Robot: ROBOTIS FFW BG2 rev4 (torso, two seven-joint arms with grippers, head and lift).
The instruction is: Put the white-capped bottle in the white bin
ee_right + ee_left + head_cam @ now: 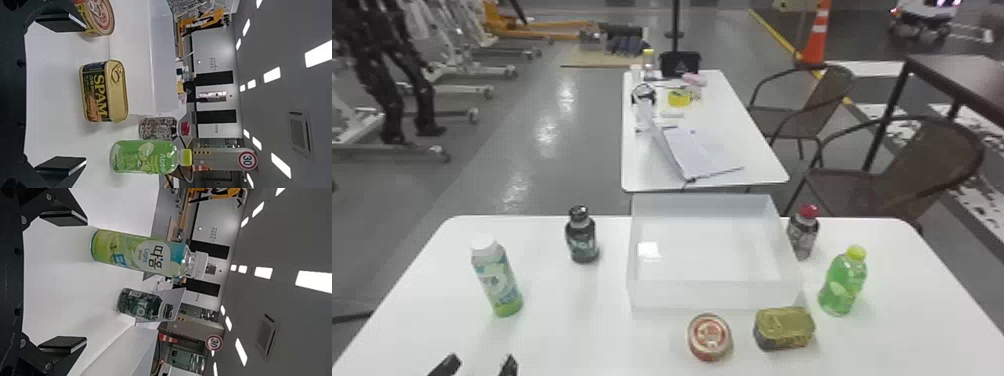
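Note:
The white-capped bottle (498, 280) stands upright on the left of the table, left of the white bin (717, 295). At the bottom edge, my left gripper (479, 367) is nearer the robot than that bottle, its two fingers apart. In the left wrist view the bottle (137, 254) is beyond the fingertips of my left gripper (86, 282), which is open with nothing held. The right wrist view has my right gripper (86, 93) open, a rectangular can (103, 91) out beyond its fingers and untouched.
A dark bottle (582, 237) stands between the white-capped bottle and the bin. Right of the bin are a red-capped bottle (803, 235) and a green yellow-capped bottle (843, 285). A round can (709, 337) and the rectangular can (784, 328) sit before the bin.

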